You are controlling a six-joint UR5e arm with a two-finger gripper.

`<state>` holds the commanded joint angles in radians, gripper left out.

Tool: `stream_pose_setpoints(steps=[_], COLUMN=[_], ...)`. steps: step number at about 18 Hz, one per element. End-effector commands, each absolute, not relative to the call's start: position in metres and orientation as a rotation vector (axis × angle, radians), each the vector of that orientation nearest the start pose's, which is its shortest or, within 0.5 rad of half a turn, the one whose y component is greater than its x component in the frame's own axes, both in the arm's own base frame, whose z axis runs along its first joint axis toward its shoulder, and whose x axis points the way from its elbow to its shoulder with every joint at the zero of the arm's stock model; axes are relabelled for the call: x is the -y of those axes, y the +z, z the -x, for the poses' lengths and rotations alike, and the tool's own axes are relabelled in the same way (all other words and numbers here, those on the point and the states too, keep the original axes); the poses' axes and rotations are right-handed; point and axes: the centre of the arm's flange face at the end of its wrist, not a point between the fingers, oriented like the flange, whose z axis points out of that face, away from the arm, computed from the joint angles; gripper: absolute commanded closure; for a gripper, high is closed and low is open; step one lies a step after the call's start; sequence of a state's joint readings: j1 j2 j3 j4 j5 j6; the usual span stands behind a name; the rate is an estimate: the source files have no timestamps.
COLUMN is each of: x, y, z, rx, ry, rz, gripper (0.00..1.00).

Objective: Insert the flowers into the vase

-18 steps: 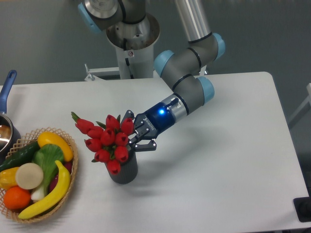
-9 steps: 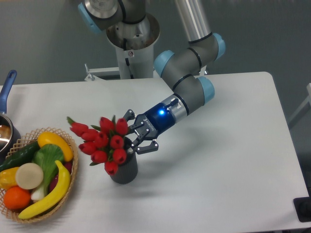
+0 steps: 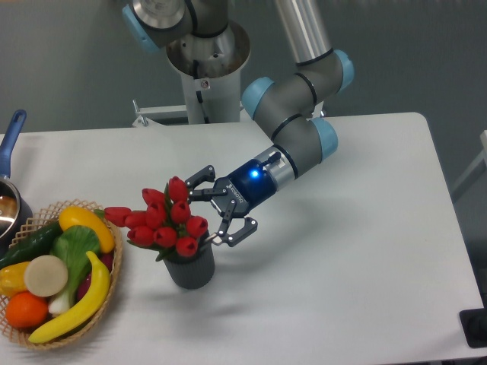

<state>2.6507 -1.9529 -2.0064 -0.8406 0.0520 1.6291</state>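
The flowers [image 3: 161, 220], a tight bunch of red tulip buds with green leaves, stand in the vase [image 3: 191, 270], leaning to the left over its rim. The vase is a short dark grey cylinder, upright on the white table. My gripper [image 3: 217, 206] is just right of the buds, above the vase's right rim. Its jaws are spread wide, one fingertip [image 3: 199, 174] up behind the bunch and the other [image 3: 242, 232] low at the right, with nothing between them. The stems are hidden inside the vase.
A wicker basket [image 3: 106, 296] of fruit and vegetables sits at the left front, close to the leaning buds. A pot with a blue handle [image 3: 11, 138] is at the far left edge. The robot base [image 3: 205, 61] stands behind the table.
The jaws have opened and let go of the flowers. The bunch has settled lower in the vase and tipped a little further left. The gripper has backed slightly to the right.
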Motion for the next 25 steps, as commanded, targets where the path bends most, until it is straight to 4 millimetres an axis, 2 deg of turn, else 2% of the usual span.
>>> stream_pose_setpoints(steps=[4,8,12,16,19,21,25], x=[-0.426,-0.419,-0.406,-0.367,-0.327,-0.307,-0.253], y=[0.264,0.281,0.29,0.319,0.338,0.356,0.385], z=[0.348,0.337,0.348,0.393,0.433,0.458,0.499], rx=[-0.387,-0.414,-0.427,-0.381,-0.361,-0.337,-0.257], ry=[-0.352,-0.321,-0.262,-0.115,0.042,0.12,0.267], rz=[1.71,1.737,1.838,1.883,2.06,2.099,2.149], gripper=[0.0,0.0,0.0,0.0,0.0,0.0,0.0])
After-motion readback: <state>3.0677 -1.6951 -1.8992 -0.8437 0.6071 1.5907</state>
